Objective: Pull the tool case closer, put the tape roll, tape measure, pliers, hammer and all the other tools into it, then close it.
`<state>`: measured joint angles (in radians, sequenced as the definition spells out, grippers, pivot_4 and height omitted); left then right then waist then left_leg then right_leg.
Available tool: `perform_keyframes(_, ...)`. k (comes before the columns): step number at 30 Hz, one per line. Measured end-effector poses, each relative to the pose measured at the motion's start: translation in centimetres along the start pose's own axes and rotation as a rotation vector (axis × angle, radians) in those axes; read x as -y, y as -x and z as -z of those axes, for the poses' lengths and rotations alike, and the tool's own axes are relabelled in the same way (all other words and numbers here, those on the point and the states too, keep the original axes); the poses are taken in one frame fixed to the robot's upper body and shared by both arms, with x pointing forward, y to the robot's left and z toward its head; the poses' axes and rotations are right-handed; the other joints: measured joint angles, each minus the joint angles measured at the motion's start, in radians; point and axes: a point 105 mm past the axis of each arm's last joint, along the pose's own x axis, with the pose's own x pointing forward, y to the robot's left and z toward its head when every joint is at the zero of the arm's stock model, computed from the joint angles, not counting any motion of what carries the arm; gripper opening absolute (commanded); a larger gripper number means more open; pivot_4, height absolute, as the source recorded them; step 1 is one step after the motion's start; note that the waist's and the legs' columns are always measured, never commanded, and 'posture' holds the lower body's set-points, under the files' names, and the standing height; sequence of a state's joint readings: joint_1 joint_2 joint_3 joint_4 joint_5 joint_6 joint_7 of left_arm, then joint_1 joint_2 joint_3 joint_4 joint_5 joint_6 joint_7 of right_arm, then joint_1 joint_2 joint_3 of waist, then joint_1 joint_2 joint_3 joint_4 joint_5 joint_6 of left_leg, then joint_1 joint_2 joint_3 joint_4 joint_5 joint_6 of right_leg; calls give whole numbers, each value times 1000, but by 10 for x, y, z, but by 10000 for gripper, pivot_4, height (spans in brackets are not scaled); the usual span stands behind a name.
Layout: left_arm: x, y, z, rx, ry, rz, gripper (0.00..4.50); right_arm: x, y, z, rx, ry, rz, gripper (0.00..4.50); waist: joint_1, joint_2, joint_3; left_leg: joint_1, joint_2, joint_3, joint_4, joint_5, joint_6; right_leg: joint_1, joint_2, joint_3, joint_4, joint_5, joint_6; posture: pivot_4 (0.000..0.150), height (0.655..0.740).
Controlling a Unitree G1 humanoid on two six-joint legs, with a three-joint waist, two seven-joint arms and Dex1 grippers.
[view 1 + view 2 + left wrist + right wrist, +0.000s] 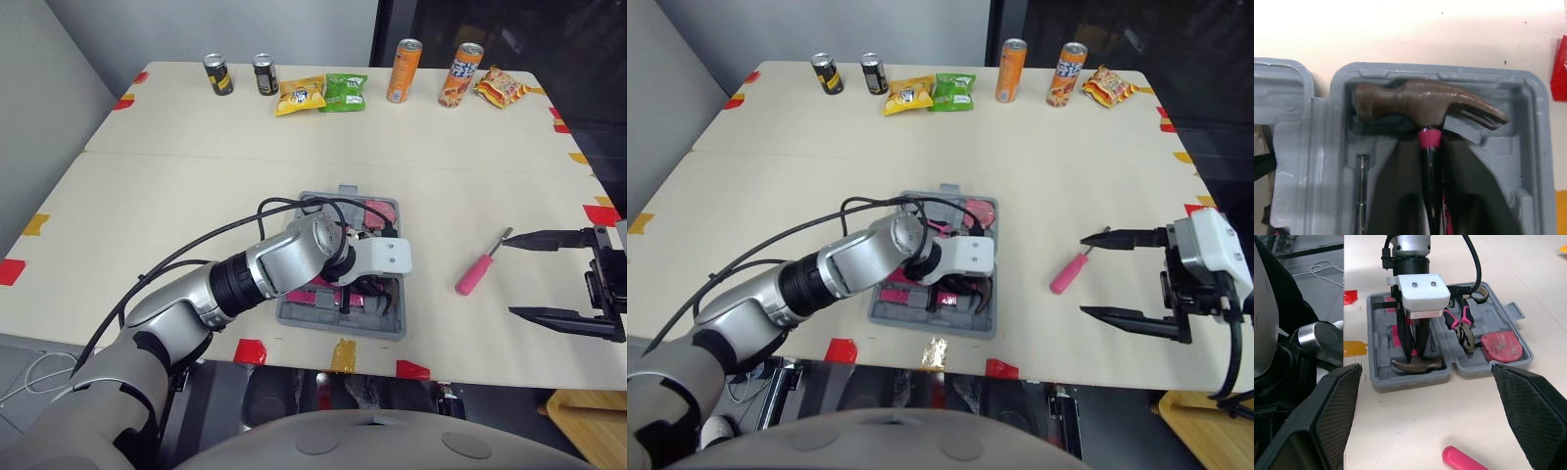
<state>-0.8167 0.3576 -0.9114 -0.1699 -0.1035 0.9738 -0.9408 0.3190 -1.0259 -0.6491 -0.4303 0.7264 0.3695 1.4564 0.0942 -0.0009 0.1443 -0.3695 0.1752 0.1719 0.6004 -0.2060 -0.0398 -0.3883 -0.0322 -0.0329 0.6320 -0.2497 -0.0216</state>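
No wording can be read anywhere. The orange cans [407,70], dark cans [217,74] and snack bags [300,95] at the bench's [196,196] far edge carry print too small to make out.

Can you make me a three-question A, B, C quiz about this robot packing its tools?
1. Where is the pink screwdriver? A on the table, right of the case; B inside the case; C in a tool.
2. How many drink cans stand at the table's far edge? A two; B four; C six.
3. The right tool is: A shut on a can; B open; C shut on the screwdriver.
Answers: 1 A, it lies on bare tabletop; 2 B, two dark, two orange; 3 B, its jaws stand wide apart.
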Motion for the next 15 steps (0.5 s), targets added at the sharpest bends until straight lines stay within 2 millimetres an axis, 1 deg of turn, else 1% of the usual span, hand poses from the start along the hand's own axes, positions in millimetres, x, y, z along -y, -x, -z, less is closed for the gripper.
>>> perform_keyframes(1, 0, 0, 0, 2, 2, 1, 23900, 0, 0, 0, -1, 1, 0, 45000, 0, 0, 0, 0, 0, 0, 0, 0, 0, 0, 0, 0, 0, 0, 0, 1500, 7400)
perform_keyframes(3, -2, 9, 1, 14, 16, -1, 23900, 0, 0, 0, -3, 1, 1, 45000, -3, 0, 0, 0, 0, 0, 0, 0, 0, 0, 0, 0, 1, 0, 0, 1500, 7400)
perform_keyframes(6, -11, 35, 0, 76, 43, -29, 23900, 0, 0, 0, -2, 2, 4, 45000, -5, 0, 0, 1, 0, 0, -1, 0, 0, 0, 0, 0, 1, 0, -1, 1500, 7400)
perform_keyframes(7, -12, 47, -2, 124, 48, -32, 23900, 0, 0, 0, 1, 2, 6, 45000, -4, 1, 0, 0, 0, 0, -1, 0, 0, 0, 0, 0, 1, 0, -1, 1500, 7400)
perform_keyframes(9, -13, 63, -7, 220, 53, -37, 23900, 0, -1, 0, 5, 3, 6, 45000, -3, 2, -1, 0, 0, 0, -1, 0, 0, 0, 0, 0, -1, 0, -1, 1500, 7400)
perform_keyframes(10, -12, 69, -6, 260, 57, -36, 23900, 0, -1, 0, 7, 3, 6, 45000, -2, 2, -1, 0, 0, 0, -1, 0, 0, 0, 0, 0, -1, 0, -1, 1500, 7400)
perform_keyframes(12, -10, 76, 2, 331, 77, -41, 23900, 0, -2, 0, 11, 4, 6, 45000, -3, 2, -1, 0, 0, 0, -1, 0, 0, 0, 0, 0, -1, 0, 0, 1500, 7400)
perform_keyframes(15, -7, 78, 15, 414, 128, -46, 16055, 0, -4, 1, 18, 0, 5, 45000, -3, 2, -1, 0, 0, 0, -1, 0, 0, 0, 0, -1, -1, 0, -1, 1500, 7400)
